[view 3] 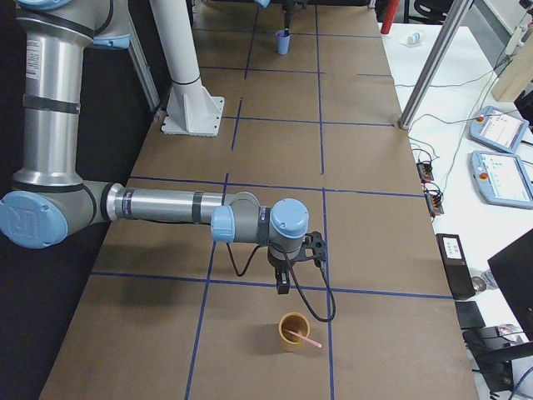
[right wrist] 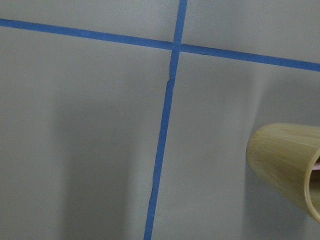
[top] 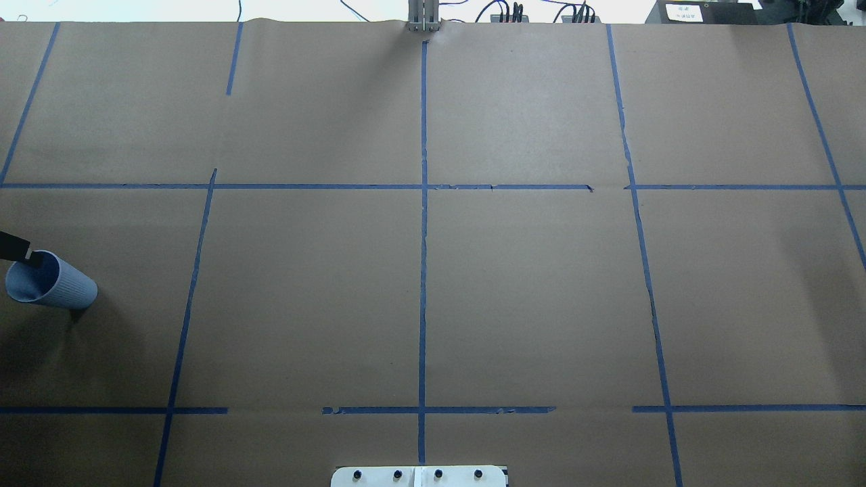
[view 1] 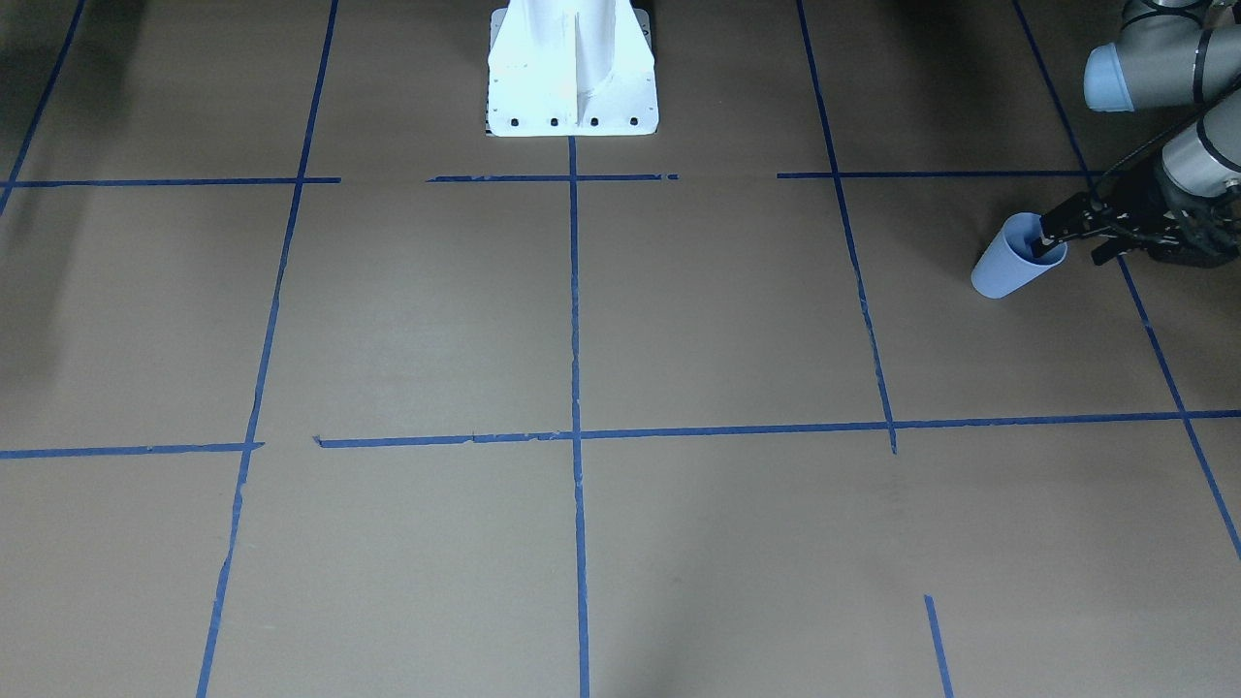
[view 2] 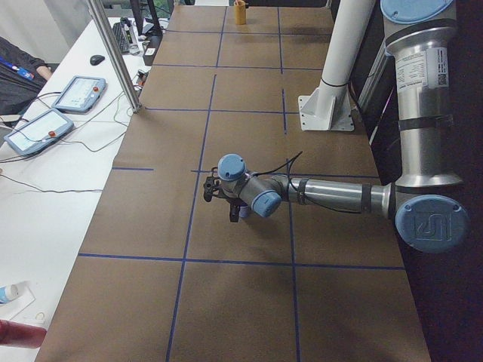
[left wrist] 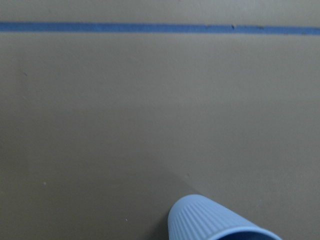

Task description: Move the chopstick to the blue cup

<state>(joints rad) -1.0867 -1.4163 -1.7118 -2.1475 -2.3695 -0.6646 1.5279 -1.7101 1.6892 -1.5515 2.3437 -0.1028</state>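
Leaning in the tan cup (view 3: 291, 332), the pink chopstick (view 3: 303, 338) lies near the right gripper (view 3: 282, 286) (its jaws are apart). Well apart, the left gripper (view 1: 1074, 244) hangs spread at the blue cup (view 1: 1008, 267) rim.

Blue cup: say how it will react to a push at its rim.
The blue cup looks thin-walled and empty, so probably light. It is taller than wide; a push near the rim, where the left gripper sits, may tip it. The ribbed wall likely helps grip.

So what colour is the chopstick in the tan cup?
Pink; the chopstick shows best in the exterior right view.
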